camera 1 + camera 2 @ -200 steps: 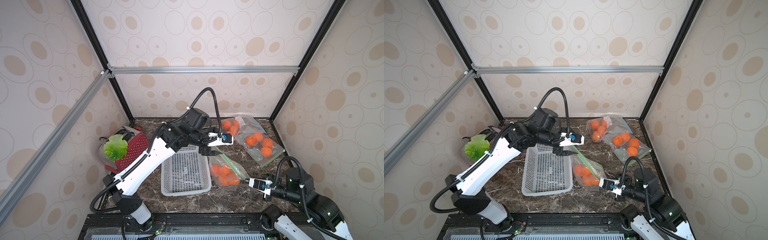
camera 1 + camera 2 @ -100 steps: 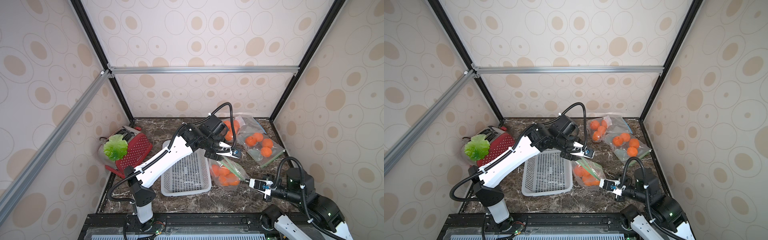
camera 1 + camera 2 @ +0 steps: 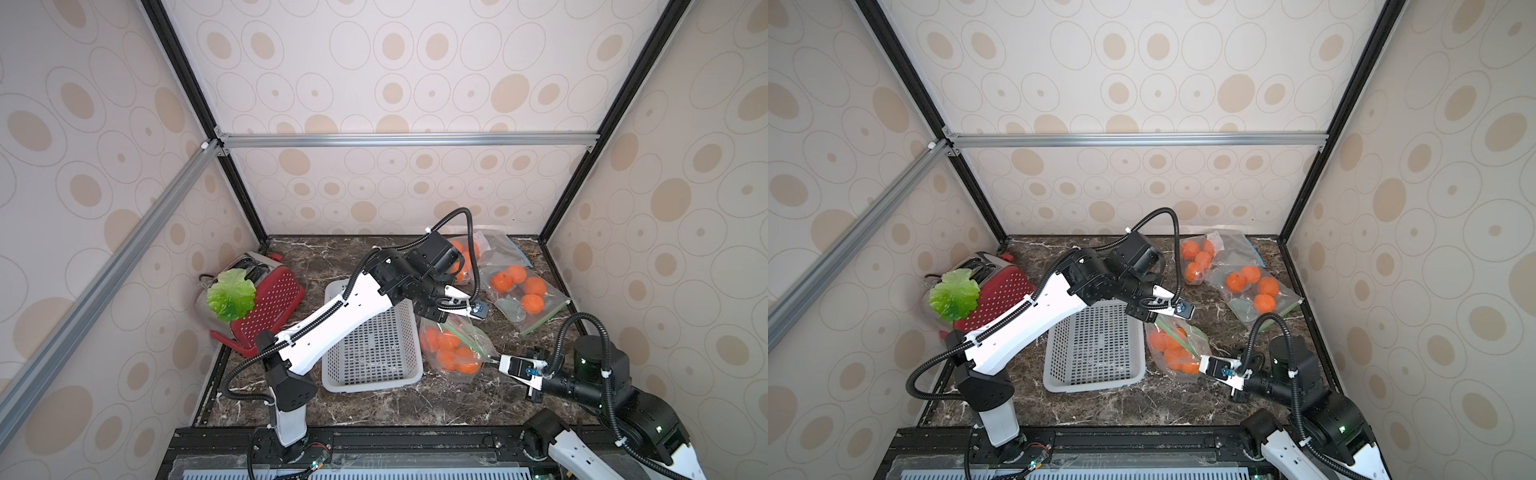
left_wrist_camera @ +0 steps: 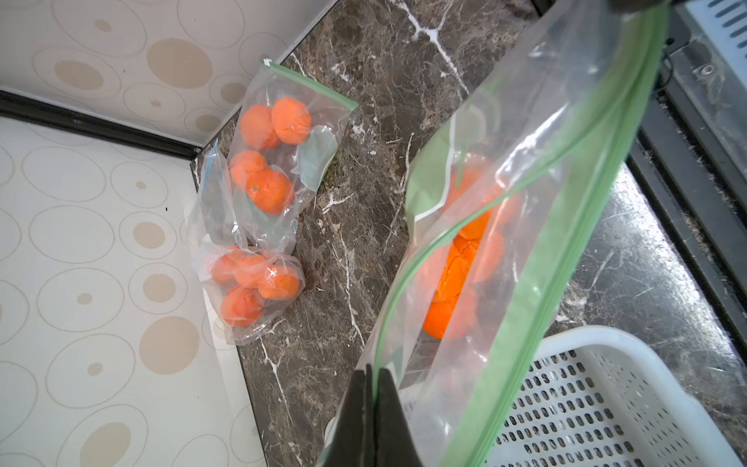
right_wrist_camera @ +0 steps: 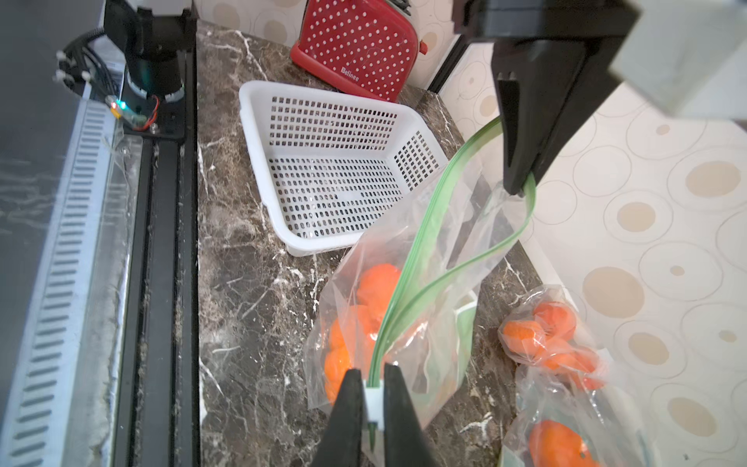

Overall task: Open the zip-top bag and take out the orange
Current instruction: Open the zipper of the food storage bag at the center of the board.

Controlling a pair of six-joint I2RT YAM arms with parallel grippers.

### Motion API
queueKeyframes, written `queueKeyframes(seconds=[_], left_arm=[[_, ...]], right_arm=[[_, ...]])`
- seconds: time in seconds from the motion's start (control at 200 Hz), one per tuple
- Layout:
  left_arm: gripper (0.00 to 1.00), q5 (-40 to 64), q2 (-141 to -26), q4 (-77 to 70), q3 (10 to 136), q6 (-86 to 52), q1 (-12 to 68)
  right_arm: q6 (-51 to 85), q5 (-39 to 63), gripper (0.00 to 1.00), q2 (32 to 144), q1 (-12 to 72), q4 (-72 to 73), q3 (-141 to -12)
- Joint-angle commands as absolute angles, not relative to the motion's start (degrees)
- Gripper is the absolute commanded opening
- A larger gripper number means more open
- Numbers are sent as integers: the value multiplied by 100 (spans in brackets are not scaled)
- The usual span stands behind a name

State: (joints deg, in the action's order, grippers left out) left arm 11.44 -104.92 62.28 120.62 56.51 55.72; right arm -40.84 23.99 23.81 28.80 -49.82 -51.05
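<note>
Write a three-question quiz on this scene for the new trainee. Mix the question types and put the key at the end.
1. True or false: the basket is empty.
2. Besides the near bag, how many other bags of oranges are in view?
3. The left claw is shut on:
A. the basket
B. the near bag's green edge
C. nothing

Key: 1 true; 2 two; 3 B.
</note>
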Motion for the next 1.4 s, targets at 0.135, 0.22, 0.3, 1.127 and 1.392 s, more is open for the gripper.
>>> queueKeyframes(seconds=[0.135, 0.22, 0.3, 1.127, 1.392], left_arm=[[0, -1098, -11051, 4262, 12753, 4213, 5558], [0, -1864, -11533, 4081, 13655, 3820, 5422], [0, -2201, -11808, 3848, 14195, 3478, 5248], [0, 723, -11854, 3901, 12471, -1122, 5388], [0, 1496, -11328, 2725, 11484, -2597, 5221]], right_arm=[[-2710, 1685, 59, 1998, 2861, -3388, -4708], [-2258, 1297, 65, 1837, 2861, -2814, -4647], [-1829, 919, 65, 1783, 2861, -2388, -4645], [1939, -572, 28, 3146, 2864, -2367, -4137], [2305, -567, 20, 3888, 2865, -1374, -3919]])
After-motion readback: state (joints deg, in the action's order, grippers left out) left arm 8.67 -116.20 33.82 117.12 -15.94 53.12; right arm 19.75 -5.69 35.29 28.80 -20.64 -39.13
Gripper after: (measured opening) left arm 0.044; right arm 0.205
